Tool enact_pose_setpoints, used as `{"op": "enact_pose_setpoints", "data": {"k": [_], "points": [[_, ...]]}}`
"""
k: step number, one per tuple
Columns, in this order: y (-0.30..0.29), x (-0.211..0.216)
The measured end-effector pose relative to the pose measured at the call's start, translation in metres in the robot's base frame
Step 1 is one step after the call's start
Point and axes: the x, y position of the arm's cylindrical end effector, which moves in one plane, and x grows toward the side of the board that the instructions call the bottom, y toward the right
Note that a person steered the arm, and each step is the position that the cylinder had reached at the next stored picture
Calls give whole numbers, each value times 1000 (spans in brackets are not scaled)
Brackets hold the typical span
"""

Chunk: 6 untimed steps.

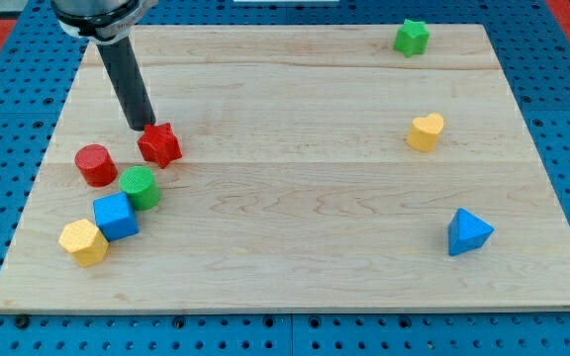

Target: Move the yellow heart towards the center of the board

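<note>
The yellow heart (426, 132) lies on the wooden board (295, 198) at the view's right, a little above mid-height. My tip (143, 129) is far from it, at the view's left, touching the upper left edge of a red star (159, 144). The rod rises up and to the left out of the view's top.
A red cylinder (95, 164), a green cylinder (140, 186), a blue cube (116, 216) and a yellow hexagonal block (84, 242) cluster at the lower left. A green star (412, 38) sits at the top right. A blue triangular block (468, 232) sits at the lower right.
</note>
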Motion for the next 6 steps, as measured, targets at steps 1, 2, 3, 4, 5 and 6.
{"op": "enact_pose_setpoints", "data": {"k": [1,2,3,4,5,6], "points": [[22,-22],[74,-56],[209,-57],[362,-48],[390,-1],[374,27]]}}
